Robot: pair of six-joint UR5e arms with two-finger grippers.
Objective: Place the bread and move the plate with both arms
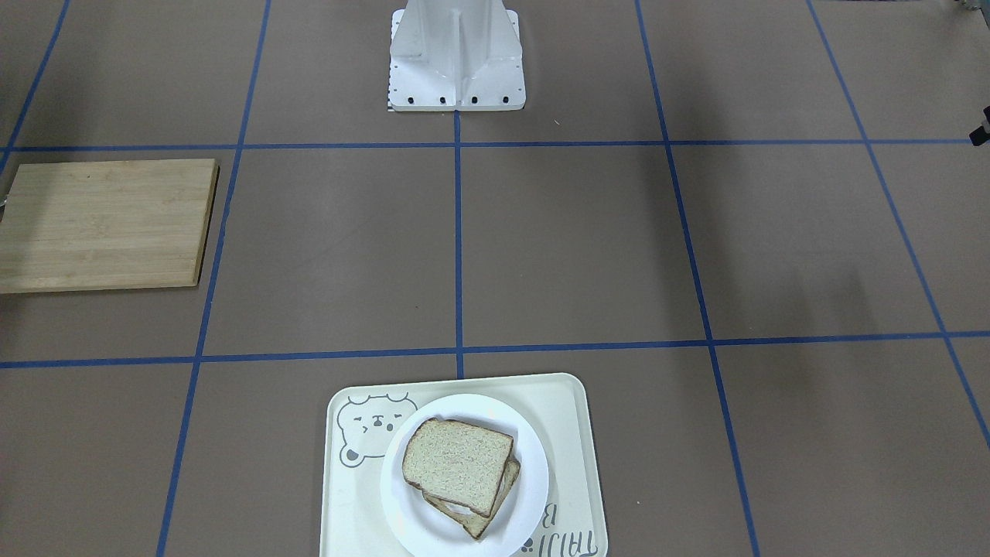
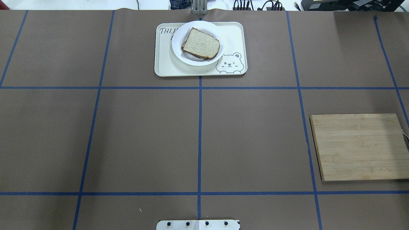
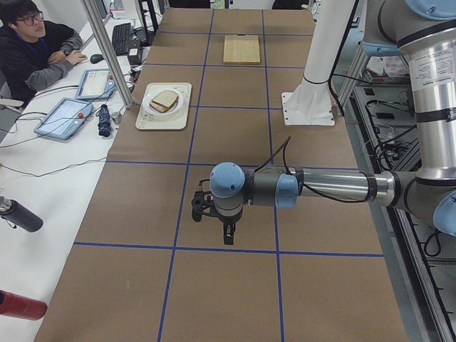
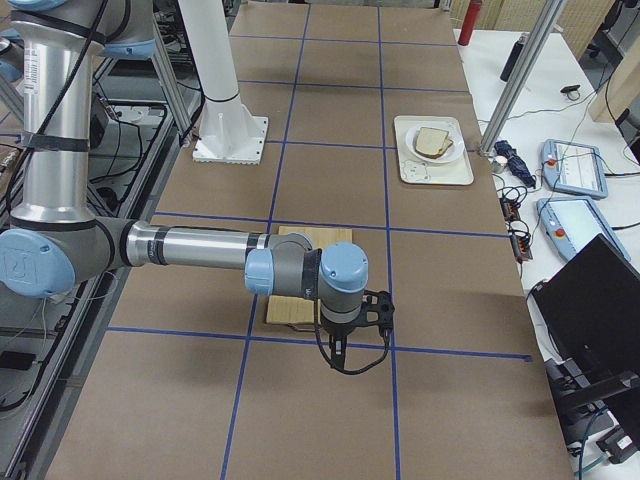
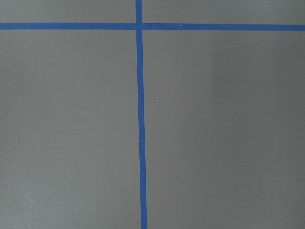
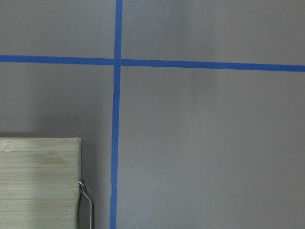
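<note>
The bread (image 2: 201,43) on the plate (image 2: 179,53) lies toward two o'clock from our left gripper (image 3: 202,207) (image 4: 374,306), ten from our right gripper, and their finger spread we cannot tell.

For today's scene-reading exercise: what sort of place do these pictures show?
Probably a robotics lab: a blue tape grid, a grey robot arm, and control tablets beside a seated person.
</note>
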